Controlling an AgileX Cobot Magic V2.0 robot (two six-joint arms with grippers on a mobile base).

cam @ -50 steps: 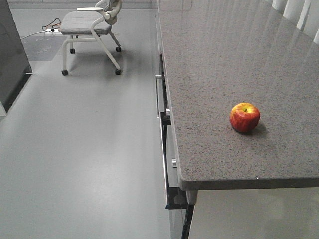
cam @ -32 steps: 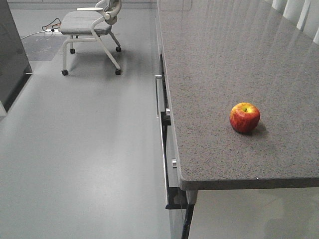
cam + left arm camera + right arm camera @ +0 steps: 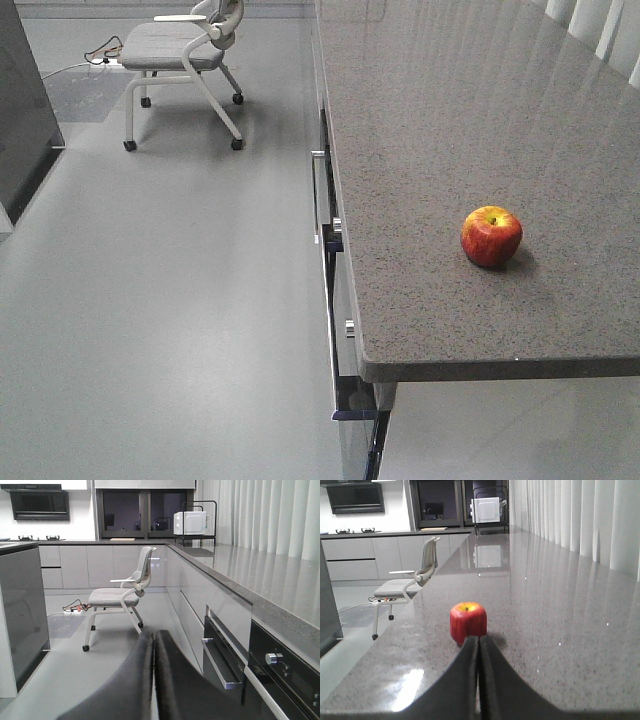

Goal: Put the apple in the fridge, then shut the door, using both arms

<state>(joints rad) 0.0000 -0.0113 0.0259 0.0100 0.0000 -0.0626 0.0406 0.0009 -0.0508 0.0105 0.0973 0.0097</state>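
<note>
Worktop [image 3: 450, 130]: long speckled grey slab, bare on all sides of the apple [image 3: 491, 236]. Its near end edge and long left edge met in a square corner low in the front view. Under the long edge we saw drawer fronts [image 3: 192, 592] with a bar handle [image 3: 314, 195] and oven knobs [image 3: 273, 657] standing proud of the face.

Left of that edge, open grey floor [image 3: 170, 300] ran back to a wheeled chair [image 3: 185, 60]. A cable [image 3: 100, 48] lay on the floor beside it and a dark block [image 3: 20, 110] stood at far left. That left a wide aisle between block and drawer fronts.

The apple sat on the worktop, nearer the near end than the far end and well apart from both edges. It stood free, dimple up. It was glossy red with yellow streaks, a yellow patch round the stem dimple and a small shadow on its right.

Right end effector [image 3: 479, 642]: fingers pressed together, gripping nothing, short of the worktop's near end and aimed straight at the apple.

Left end effector [image 3: 153, 636]: fingers also together, gripping nothing. It was out over the floor beside the drawer fronts, above worktop height, pointing toward the chair.

A white microwave [image 3: 485, 510] stood at the far end of the worktop and curtains [image 3: 580, 520] ran along the right side. Any marking on the microwave was too small for us to read.
</note>
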